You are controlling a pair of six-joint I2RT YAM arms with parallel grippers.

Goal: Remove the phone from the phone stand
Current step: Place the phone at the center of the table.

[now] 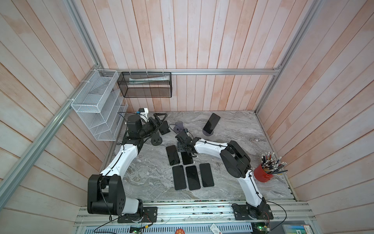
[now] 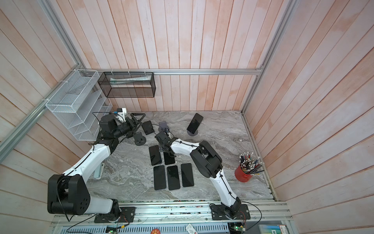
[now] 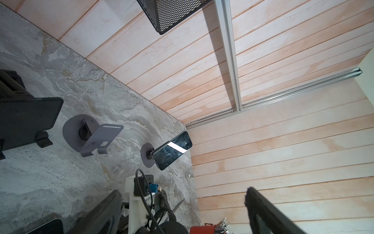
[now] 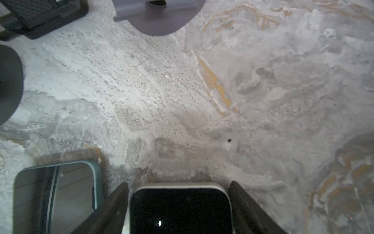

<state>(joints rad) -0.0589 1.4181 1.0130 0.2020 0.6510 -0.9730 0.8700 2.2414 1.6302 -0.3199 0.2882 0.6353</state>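
Observation:
One dark phone [image 1: 211, 123] leans upright on a round grey phone stand [image 1: 208, 132] near the back wall; the left wrist view shows this phone [image 3: 172, 150] too. A second dark phone [image 4: 180, 210] lies flat on the marble table, and my right gripper [image 4: 179, 202] straddles its end. The jaws are open, with a finger close beside each long edge. In a top view the right gripper [image 1: 189, 152] hangs over that flat phone [image 1: 186, 159]. My left gripper [image 1: 162, 119] stands open at the back left, holding nothing, far from the phone on the stand.
Several more phones [image 1: 192, 177] lie flat in rows at mid-table. Three bare stands sit at the back left: a grey one [image 1: 180, 126], a black one [image 1: 164, 127] and a round black one [image 1: 156, 139]. A red pencil cup [image 1: 263, 173] stands at the right.

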